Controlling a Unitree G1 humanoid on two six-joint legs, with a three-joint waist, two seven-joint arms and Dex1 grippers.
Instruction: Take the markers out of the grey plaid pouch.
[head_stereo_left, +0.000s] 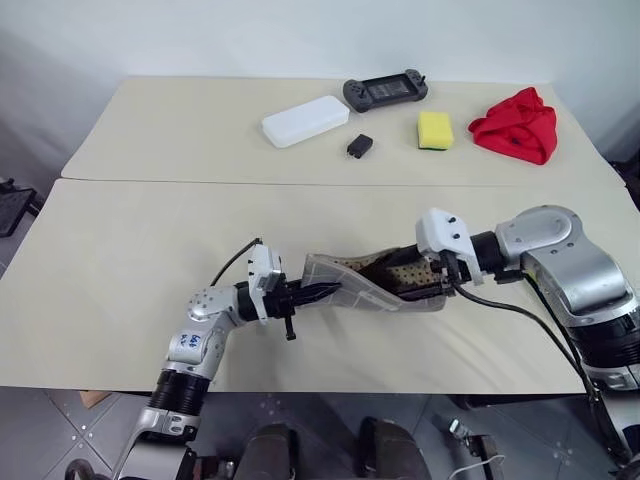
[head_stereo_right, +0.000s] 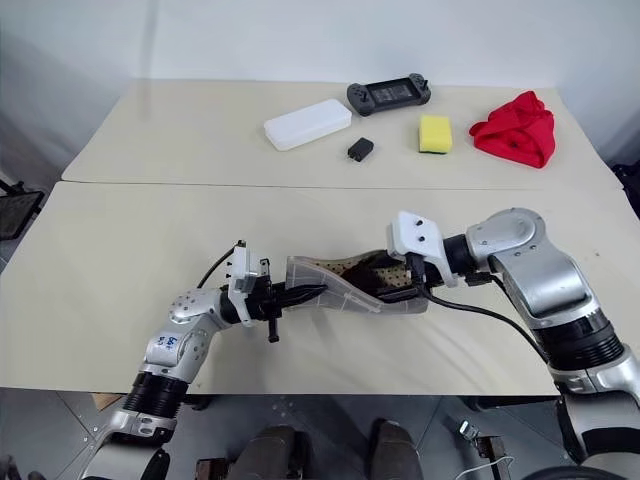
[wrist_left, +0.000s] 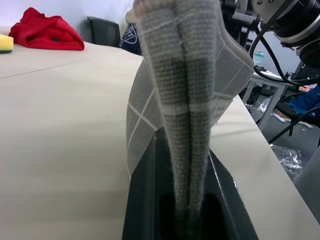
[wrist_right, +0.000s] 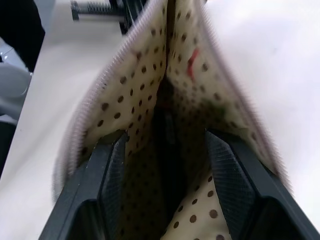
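The grey plaid pouch (head_stereo_left: 345, 288) is lifted over the tabletop's near middle. One end is clamped tight in the left hand (head_stereo_left: 318, 292); the right hand (wrist_right: 165, 165), fingers parted inside the dotted lining (nothing gripped yet), is reaching in. Next, a dark marker (wrist_right: 167, 145) must be pinched and drawn out.

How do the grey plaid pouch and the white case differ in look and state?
The grey plaid pouch is soft, gridded and open, held by the left gripper alone; the white case is plain, rigid-looking and closed, lying untouched at the table's far side. Both are oblong.
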